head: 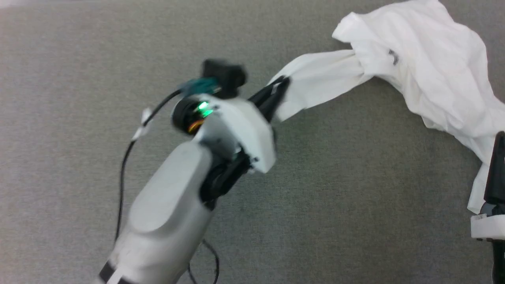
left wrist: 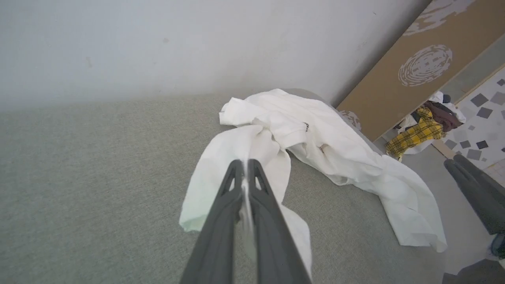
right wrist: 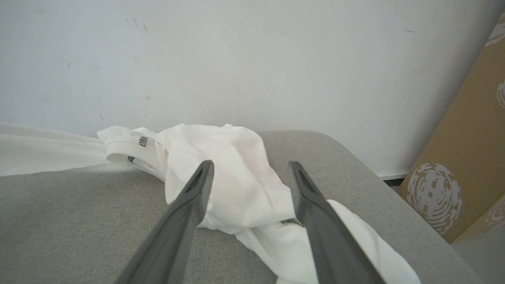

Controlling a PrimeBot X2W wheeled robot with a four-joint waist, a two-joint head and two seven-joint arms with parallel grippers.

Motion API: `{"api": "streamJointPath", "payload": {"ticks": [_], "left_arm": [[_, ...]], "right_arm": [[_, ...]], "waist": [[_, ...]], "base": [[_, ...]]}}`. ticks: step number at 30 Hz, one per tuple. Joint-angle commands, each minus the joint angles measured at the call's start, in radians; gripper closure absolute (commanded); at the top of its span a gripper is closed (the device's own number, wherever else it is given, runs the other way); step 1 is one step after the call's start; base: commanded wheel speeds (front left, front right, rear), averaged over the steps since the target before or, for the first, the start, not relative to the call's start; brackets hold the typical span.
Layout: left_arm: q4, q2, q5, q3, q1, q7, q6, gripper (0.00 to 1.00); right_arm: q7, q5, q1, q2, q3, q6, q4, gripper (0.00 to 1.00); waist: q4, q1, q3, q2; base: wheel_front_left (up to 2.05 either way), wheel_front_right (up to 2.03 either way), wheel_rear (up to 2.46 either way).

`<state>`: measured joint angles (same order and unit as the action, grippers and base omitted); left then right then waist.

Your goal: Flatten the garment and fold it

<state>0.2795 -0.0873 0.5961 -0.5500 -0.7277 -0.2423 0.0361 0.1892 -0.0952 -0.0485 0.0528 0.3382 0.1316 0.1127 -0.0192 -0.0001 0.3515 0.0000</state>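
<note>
Early going: left claw [head: 282, 83] clamped a loose end of the shirt [head: 434, 67], crumpled toward two o'clock; right claw [right wrist: 250, 165] stood wide, empty. Flattening looked barely begun, folding undone.

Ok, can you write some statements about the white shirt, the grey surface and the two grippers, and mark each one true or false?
1. The left gripper is shut on the white thin-fabric garment. True.
2. The right gripper is clamped on the garment too. False: its jaws stand open, gripping nothing.
3. The garment is folded flat. False: it lies crumpled, with one part pulled out sideways.
4. The garment rests on a grey woven fabric surface. True.
</note>
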Motion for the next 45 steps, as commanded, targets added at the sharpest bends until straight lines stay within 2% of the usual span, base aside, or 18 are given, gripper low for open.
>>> {"api": "streamJointPath", "payload": {"ticks": [1, 4, 10, 13, 16, 22, 23, 24, 29, 34, 39, 45], "left_arm": [[-0.049, -0.033, 0.039, 0.038, 0.071, 0.006, -0.018, 1.0], [-0.187, -0.116, 0.088, 0.128, 0.219, 0.017, -0.073, 1.0], [-0.459, -0.279, 0.176, 0.388, 0.634, 0.052, -0.242, 1.0], [-0.543, -0.291, 0.234, 0.515, 0.844, 0.082, -0.302, 1.0], [-0.57, -0.284, 0.249, 0.59, 0.994, 0.115, -0.342, 1.0], [-0.542, -0.235, 0.29, 0.591, 1.041, 0.155, -0.307, 1.0], [-0.539, -0.233, 0.291, 0.581, 1.032, 0.154, -0.298, 0.67], [-0.537, -0.232, 0.292, 0.572, 1.02, 0.153, -0.289, 0.0], [-0.573, -0.258, 0.285, 0.555, 0.939, 0.153, -0.246, 0.0], [-0.642, -0.307, 0.217, 0.504, 0.816, 0.146, -0.211, 0.0], [-0.618, -0.327, 0.125, 0.324, 0.683, 0.064, -0.151, 0.0], [-0.435, -0.322, -0.047, 0.107, 0.525, 0.021, -0.052, 0.0]], "right_arm": [[-0.005, 0.006, 0.015, -0.003, 0.003, -0.001, -0.001, 0.0], [-0.015, 0.004, 0.034, -0.003, 0.007, -0.001, -0.002, 0.0], [-0.028, -0.001, 0.067, -0.003, 0.019, -0.001, -0.008, 0.0], [-0.033, -0.003, 0.082, -0.003, 0.036, -0.001, -0.009, 0.0], [-0.039, -0.004, 0.09, -0.003, 0.048, -0.001, -0.01, 0.0], [-0.048, 0.002, 0.08, -0.003, 0.037, -0.001, -0.023, 0.0], [-0.049, 0.003, 0.078, -0.003, 0.035, -0.001, -0.023, 0.0], [-0.051, 0.004, 0.076, -0.003, 0.034, -0.001, -0.024, 0.0], [-0.052, 0.002, 0.072, -0.003, 0.027, -0.001, -0.03, 0.0], [-0.042, -0.01, 0.068, -0.003, 0.021, -0.001, -0.046, 0.0], [-0.033, -0.023, 0.057, -0.003, 0.005, -0.001, -0.06, 0.0], [-0.029, -0.023, 0.036, -0.003, -0.002, -0.001, -0.058, 0.0]], "waist": [[0.069, 0.0001, -0.093, 0.0], [0.091, 0.0001, -0.125, 0.0], [0.124, 0.0001, -0.158, 0.0], [0.147, 0.0001, -0.162, 0.0], [0.169, 0.0001, -0.163, 0.0], [0.195, 0.0001, -0.168, 0.0], [0.197, 0.0001, -0.169, 0.0], [0.198, 0.0001, -0.171, 0.0], [0.195, 0.0001, -0.175, 0.0], [0.179, 0.0001, -0.165, 0.0], [0.154, 0.0001, -0.139, 0.0], [0.122, 0.0001, -0.093, 0.0]], "base": [[0.0, 0.0, 0.0], [0.0, 0.0, 0.0], [0.0, 0.0, 0.0], [0.0, 0.0, 0.0], [0.0, 0.0, 0.0], [0.0, 0.0, 0.0], [0.0, 0.0, 0.0], [0.0, 0.0, 0.0], [0.0, 0.0, 0.0], [0.0, 0.0, 0.0], [0.0, 0.0, 0.0], [0.0, 0.0, 0.0]]}}
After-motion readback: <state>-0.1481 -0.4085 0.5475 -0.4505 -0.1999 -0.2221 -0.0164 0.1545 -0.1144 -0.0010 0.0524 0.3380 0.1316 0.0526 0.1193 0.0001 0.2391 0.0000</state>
